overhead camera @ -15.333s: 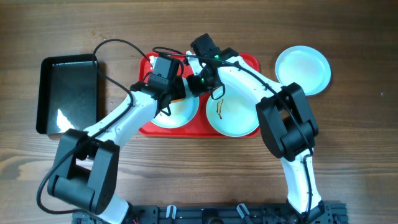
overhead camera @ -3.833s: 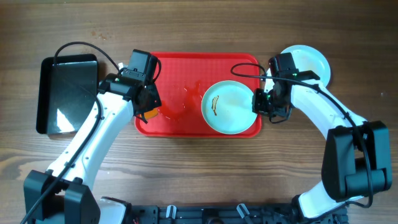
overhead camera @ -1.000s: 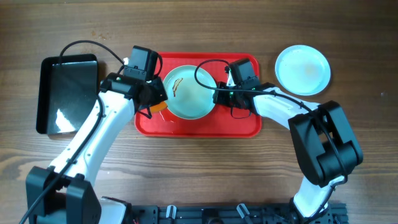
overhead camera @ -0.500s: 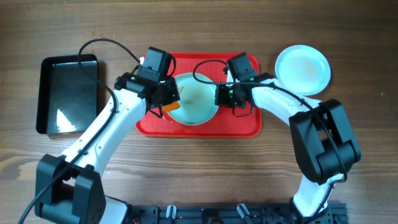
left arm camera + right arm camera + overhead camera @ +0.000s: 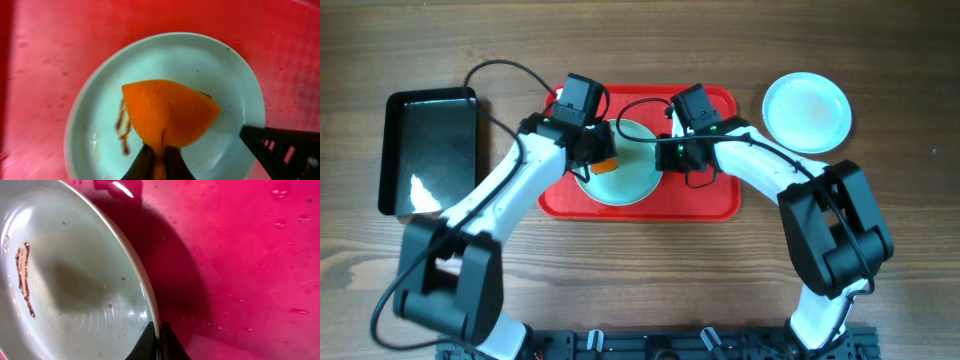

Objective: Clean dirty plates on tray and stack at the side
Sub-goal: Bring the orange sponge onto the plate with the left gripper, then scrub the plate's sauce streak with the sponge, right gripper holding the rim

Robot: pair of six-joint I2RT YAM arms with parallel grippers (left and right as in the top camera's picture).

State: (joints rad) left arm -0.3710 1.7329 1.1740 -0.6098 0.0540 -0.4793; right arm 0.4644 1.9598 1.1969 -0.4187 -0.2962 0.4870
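Sponge [image 5: 170, 112] clamped in left jaws over streaked plate [image 5: 220, 70], rim clamped in right jaws, on red tray [image 5: 710, 203].

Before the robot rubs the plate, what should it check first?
1. Left gripper grips the orange sponge: ok.
2. Right gripper pinches the plate at its rim: ok.
3. Plate is over the red tray: ok.
4. Sponge touches the plate: cannot tell.
5. Sauce streak gone: not ok, it shows on the plate.
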